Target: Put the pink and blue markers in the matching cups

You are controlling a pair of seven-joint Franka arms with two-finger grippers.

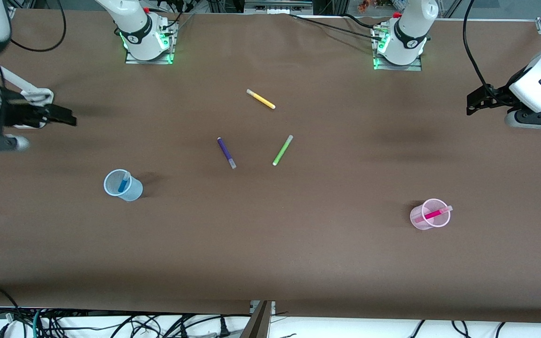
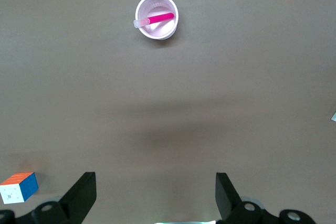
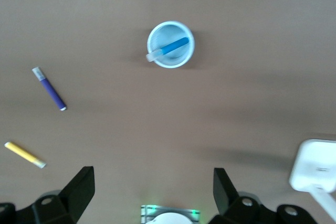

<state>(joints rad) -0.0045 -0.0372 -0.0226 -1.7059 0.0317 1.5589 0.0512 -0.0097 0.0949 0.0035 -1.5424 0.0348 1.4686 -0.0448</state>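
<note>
Front view. Shows a brown table (image 1: 270,253) with two cups on it. Down low in the picture, toward the right arm's end, stands a blue cup (image 1: 132,190) with the blue marker (image 1: 123,183) leaning inside. Lower still, toward the left arm's end, stands a pink cup (image 1: 418,220) with the pink marker (image 1: 432,214) inside, pale cap poking over the rim. In the middle of the picture lie a purple marker (image 1: 226,152) and a green marker (image 1: 282,150), close to each other but not touching. Higher up in the picture lies a yellow marker (image 1: 261,99). At one side edge hangs the right gripper (image 1: 61,116), up over the table's end and well away from the blue cup. At the other side edge hangs the left gripper (image 1: 475,101), well away from the pink cup.

Left wrist view. Looks straight down on the pink cup (image 2: 157,34) with the pink marker (image 2: 160,18) slanting across it. Shows the left gripper (image 2: 156,198) spread wide, holding nothing. Also shows a small colored cube (image 2: 19,187) on the table.

Right wrist view. Looks down on the blue cup (image 3: 170,62) with the blue marker (image 3: 173,48) in it. Shows the right gripper (image 3: 153,195) spread wide too, holding nothing. Also shows the purple marker (image 3: 51,89) and the yellow marker (image 3: 23,154) flat on the table.
</note>
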